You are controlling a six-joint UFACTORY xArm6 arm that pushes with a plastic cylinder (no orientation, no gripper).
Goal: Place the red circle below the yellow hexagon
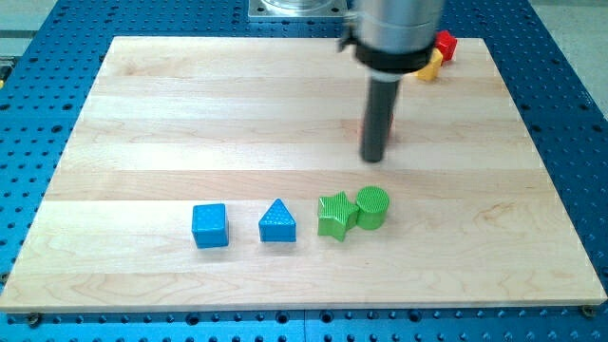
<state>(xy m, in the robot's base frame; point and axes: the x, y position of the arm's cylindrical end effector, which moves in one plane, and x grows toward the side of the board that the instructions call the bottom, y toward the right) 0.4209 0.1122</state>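
Observation:
My tip (pixel 373 158) rests on the wooden board (pixel 190 114), right of centre. The red circle (pixel 392 134) is almost wholly hidden behind the rod; only thin red slivers show on either side of it, just above the tip. The yellow hexagon (pixel 430 67) lies near the view's top right, partly covered by the arm's body. It is up and to the right of my tip. A second red block (pixel 446 45), whose shape I cannot make out, touches the hexagon on its upper right.
A row of blocks lies below my tip: a blue cube (pixel 210 226), a blue triangle (pixel 277 222), a green star (pixel 334 216) and a green circle (pixel 372 207) touching it. A blue perforated table surrounds the board.

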